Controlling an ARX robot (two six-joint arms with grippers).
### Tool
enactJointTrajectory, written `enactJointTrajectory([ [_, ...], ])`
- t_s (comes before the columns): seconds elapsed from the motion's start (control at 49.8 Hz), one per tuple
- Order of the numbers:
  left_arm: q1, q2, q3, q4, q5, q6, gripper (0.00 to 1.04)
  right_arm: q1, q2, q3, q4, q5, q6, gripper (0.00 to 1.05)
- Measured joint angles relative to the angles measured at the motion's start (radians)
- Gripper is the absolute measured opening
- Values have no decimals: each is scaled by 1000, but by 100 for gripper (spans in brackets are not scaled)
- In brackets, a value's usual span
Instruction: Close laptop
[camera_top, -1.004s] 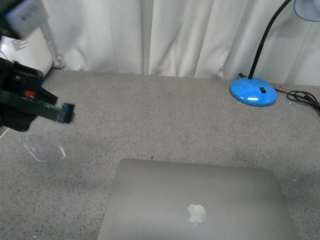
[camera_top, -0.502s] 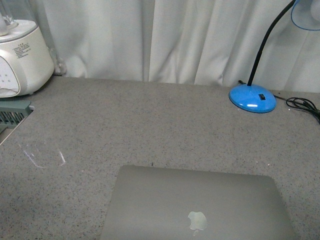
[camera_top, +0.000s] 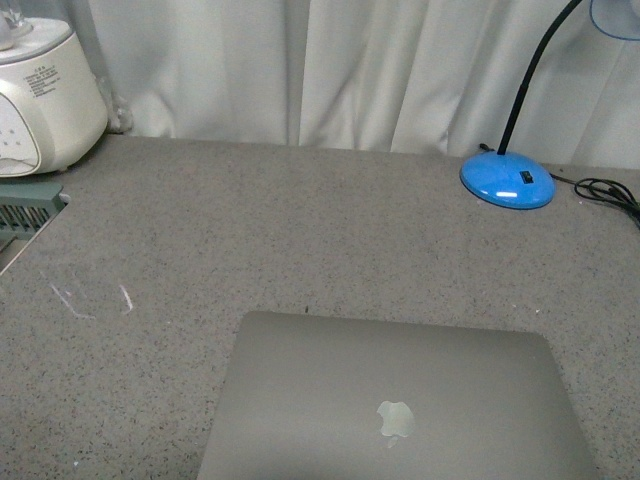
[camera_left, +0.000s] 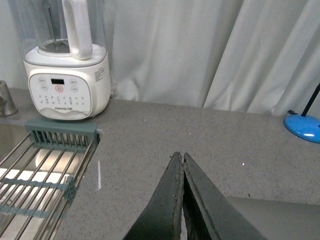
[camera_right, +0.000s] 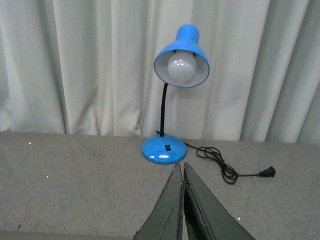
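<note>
The laptop (camera_top: 395, 405) lies shut and flat at the near edge of the grey counter, its silver lid up with the pale apple logo showing. A corner of that lid (camera_left: 280, 220) also shows in the left wrist view. No arm appears in the front view. My left gripper (camera_left: 181, 156) is shut with nothing between its dark fingers, held above the counter beside the laptop's corner. Shut and empty too, my right gripper (camera_right: 180, 166) hangs above bare counter in front of the lamp base.
A blue desk lamp (camera_top: 506, 184) (camera_right: 180, 55) stands at the back right, its black cord (camera_right: 225, 170) trailing on the counter. At the back left stands a white blender (camera_top: 40, 100) (camera_left: 67, 75), beside a sink with a drying rack (camera_left: 45, 170). White curtains hang behind.
The left arm, which stood at the left of the front view a second ago, has drawn out of that view. The laptop lid lies flat throughout.
</note>
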Motion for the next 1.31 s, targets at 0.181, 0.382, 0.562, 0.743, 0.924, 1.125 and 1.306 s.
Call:
enactJointTrajectory([
  [0.181,131,-74,0,-58,166,28,4,0,-24,0,-51,0,6,1],
  [0.382,205,-80,0,-60,204,35,4,0,-147,3,-180,0,8,1],
  [0.562,207,-80,0,-60,203,36,4,0,-238,2,-261,-1,8,1],
  [0.743,207,-80,0,-60,203,36,4,0,-237,2,-264,0,8,1],
  [0.924,207,-80,0,-60,203,36,11,0,-238,2,-264,-1,8,8],
  [1.125,207,-80,0,-60,203,36,49,0,-238,2,-265,-1,9,45],
  [1.306,208,-80,0,-60,203,36,88,0,-238,2,-265,-1,9,82],
])
